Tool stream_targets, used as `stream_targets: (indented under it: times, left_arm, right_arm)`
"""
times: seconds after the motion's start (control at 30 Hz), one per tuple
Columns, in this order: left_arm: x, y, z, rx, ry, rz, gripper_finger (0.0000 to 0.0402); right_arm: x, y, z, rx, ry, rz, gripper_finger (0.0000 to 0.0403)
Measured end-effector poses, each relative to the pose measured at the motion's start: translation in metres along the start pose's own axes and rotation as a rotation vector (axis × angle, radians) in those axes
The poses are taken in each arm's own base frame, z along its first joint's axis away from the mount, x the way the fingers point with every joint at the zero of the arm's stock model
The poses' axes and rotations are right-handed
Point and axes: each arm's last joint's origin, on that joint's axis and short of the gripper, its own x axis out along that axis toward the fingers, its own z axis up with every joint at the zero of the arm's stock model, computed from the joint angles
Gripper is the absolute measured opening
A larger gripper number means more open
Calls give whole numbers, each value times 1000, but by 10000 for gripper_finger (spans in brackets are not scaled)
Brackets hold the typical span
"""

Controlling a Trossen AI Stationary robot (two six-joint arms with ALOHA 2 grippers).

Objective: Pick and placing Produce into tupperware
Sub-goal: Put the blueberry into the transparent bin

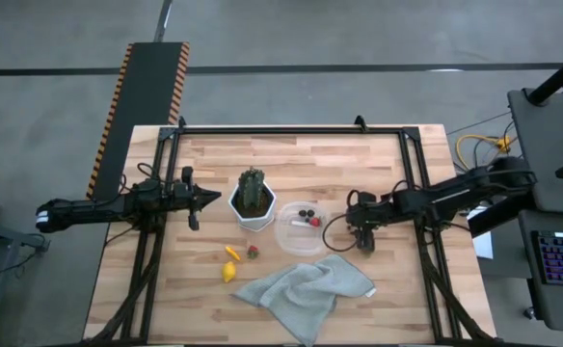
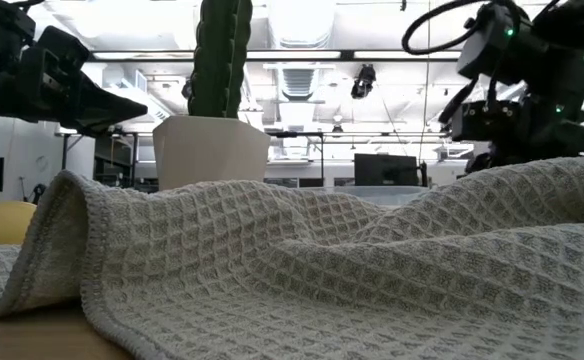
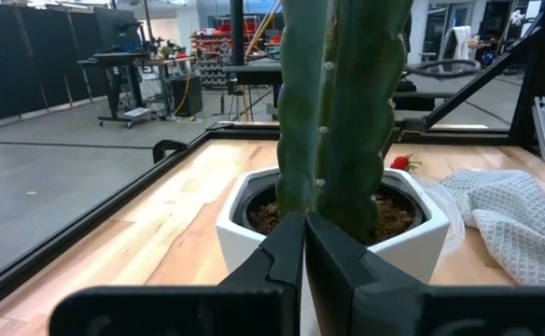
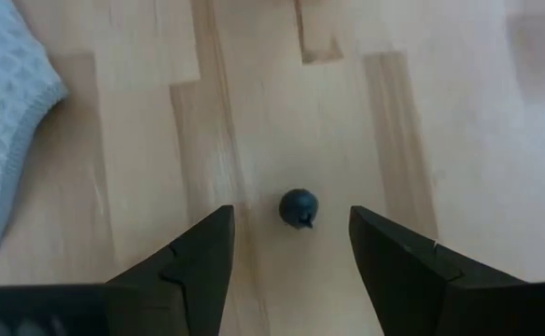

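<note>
My right gripper (image 4: 291, 215) points steeply down, open, just right of the clear tupperware (image 1: 287, 241). Its fingers stand on either side of a small dark round berry (image 4: 299, 207) that lies on the wood, and they do not touch it. The tupperware holds dark berries (image 1: 306, 213) and a red strawberry (image 1: 315, 221). Another strawberry (image 1: 253, 253) and two yellow pieces (image 1: 231, 253) (image 1: 228, 273) lie on the table in front of the cactus pot (image 1: 253, 204). My left gripper (image 1: 210, 200) waits shut and level, left of the pot, clear of it.
A crumpled grey waffle cloth (image 1: 306, 289) lies near the front edge, close to my right gripper, and fills the low view (image 2: 322, 270). The green cactus (image 3: 342, 103) in its white pot stands left of the tupperware. A black frame (image 1: 291, 131) borders the tabletop.
</note>
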Motion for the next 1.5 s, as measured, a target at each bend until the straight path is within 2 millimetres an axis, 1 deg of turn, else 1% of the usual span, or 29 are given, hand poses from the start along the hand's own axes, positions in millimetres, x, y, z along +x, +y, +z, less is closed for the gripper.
stream_targets:
  times: [0.17, 0.3, 0.7, 1.0, 1.2, 1.33, 1.5]
  left_arm:
    - [0, 0, 0, 0, 0, 0, 0]
    - [0, 0, 0, 0, 1, 0, 0]
    - [0, 0, 0, 0, 1, 0, 0]
    - [0, 0, 0, 0, 0, 0, 0]
    - [0, 0, 0, 0, 2, 0, 0]
    - [0, 0, 0, 0, 2, 0, 0]
    - [0, 0, 0, 0, 4, 0, 0]
  right_arm:
    - [9, 0, -2, -2, 48, -4, 205]
    - [12, 1, -1, -3, 60, -9, 205]
    - [6, 1, 4, -7, -7, -13, 205]
    - [14, 1, 2, -12, 22, -24, 205]
    - [14, 1, 3, -11, 23, -24, 205]
    - [14, 1, 3, -9, 23, -24, 197]
    - [14, 1, 3, -9, 22, -24, 177]
